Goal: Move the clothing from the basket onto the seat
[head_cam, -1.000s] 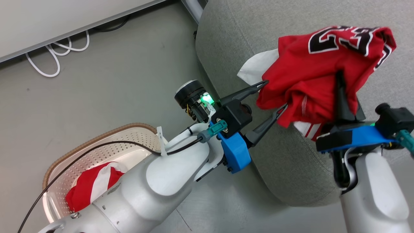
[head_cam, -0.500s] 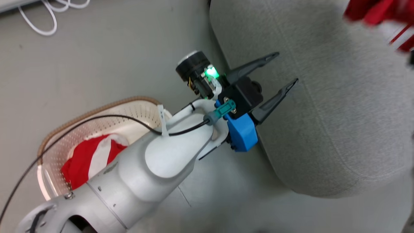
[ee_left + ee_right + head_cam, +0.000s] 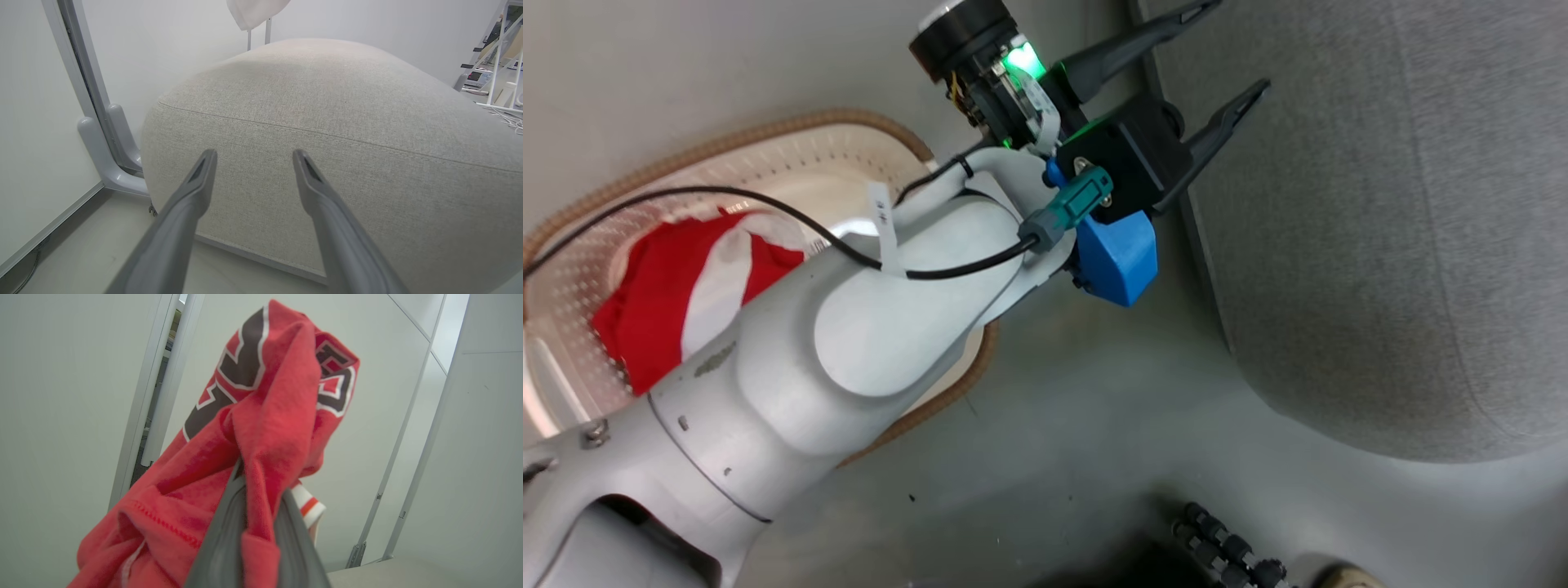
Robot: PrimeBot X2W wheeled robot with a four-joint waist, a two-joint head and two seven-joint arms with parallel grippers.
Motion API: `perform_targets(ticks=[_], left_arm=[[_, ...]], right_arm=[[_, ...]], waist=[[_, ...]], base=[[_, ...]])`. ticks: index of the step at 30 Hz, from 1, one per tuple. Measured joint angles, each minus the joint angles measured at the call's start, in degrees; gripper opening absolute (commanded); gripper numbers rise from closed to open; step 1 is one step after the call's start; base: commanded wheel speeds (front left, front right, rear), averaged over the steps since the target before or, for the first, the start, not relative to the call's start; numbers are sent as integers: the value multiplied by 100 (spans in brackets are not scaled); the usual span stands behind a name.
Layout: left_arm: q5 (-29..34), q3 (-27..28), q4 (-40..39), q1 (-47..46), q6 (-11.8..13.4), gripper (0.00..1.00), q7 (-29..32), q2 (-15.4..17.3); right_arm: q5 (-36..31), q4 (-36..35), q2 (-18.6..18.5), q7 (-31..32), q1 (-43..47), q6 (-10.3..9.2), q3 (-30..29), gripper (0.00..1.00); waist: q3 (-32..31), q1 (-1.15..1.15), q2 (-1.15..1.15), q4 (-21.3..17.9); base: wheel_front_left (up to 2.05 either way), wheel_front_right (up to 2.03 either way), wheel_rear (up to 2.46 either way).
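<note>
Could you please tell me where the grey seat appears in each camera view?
Head view: the seat covers the right side.
Left wrist view: it spans the centre and right.
Right wrist view: the grey patch at the bottom right may be it; I cannot tell.
Shared landmark: the open left gripper, fingers pointing at the seat's side.

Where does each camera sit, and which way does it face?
Head view: on the head, facing down at basket, striped garment, seat; shows left forearm, open left tool.
Left wrist view: on that wrist, facing the seat's side between its tool's fingers.
Right wrist view: on that wrist, facing the jersey its shut right tool pinches.
Head and left wrist views share seat and left tool.
</note>
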Motion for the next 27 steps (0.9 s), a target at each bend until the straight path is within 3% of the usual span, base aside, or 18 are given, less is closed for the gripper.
perform_targets(ticks=[5, 10, 23, 24, 25, 27], left_arm=[[96, -30, -316, -157, 59, 100, 189, 110], [140, -65, -522, -183, 149, 100, 259, 208], [114, -101, -650, -176, 218, 100, 261, 220], [109, -104, -648, -177, 219, 100, 249, 211], [93, -107, -642, -178, 222, 100, 236, 205], [88, -109, -616, -177, 226, 100, 180, 190]], right_arm=[[-81, 294, -57, 0, -10, 0, -278, 0], [-208, 728, 130, 0, 222, 0, -487, 0], [-336, 1503, 690, 0, 901, 0, -693, 0], [-337, 1522, 702, 0, 915, 0, -688, 36], [-349, 1533, 721, 0, 931, 0, -688, 100], [-365, 1532, 738, 0, 1005, 0, -676, 100]], waist=[[510, 0, 0, -3], [852, 0, 0, 58], [892, -1, 0, 180], [886, 0, 0, 193], [875, 0, 0, 205], [840, -1, 0, 234]], base=[[0, 0, 0], [0, 0, 0], [0, 0, 0], [0, 0, 0], [0, 0, 0], [0, 0, 0]])
